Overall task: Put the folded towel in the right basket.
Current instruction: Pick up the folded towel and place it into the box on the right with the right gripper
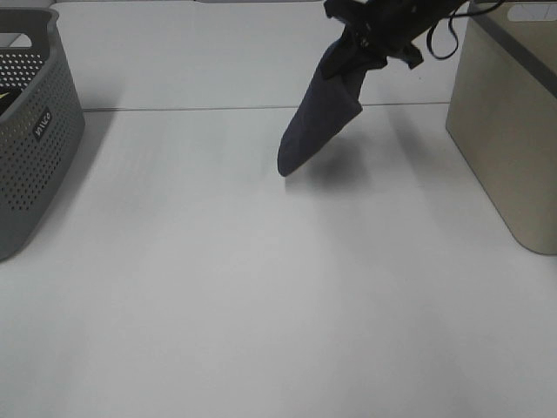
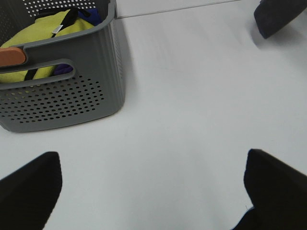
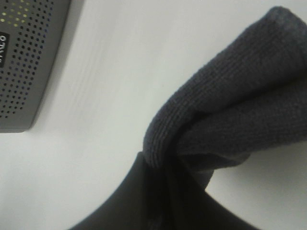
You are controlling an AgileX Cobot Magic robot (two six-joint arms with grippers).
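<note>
L gripper (image 2: 152,189) wide open, empty; R gripper (image 1: 376,37) clamps towel (image 1: 318,117), hanging far-centre. Pickup done; drop into right basket (image 1: 513,131) not yet.

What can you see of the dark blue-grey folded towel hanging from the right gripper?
The dark blue-grey folded towel looks like soft ribbed terry cloth, doubled over with a rounded fold. The right gripper pinches its upper end, so it hangs slanting down over the white table, left of the beige basket and outside it. Whether its lowest corner brushes the table is unclear.
</note>
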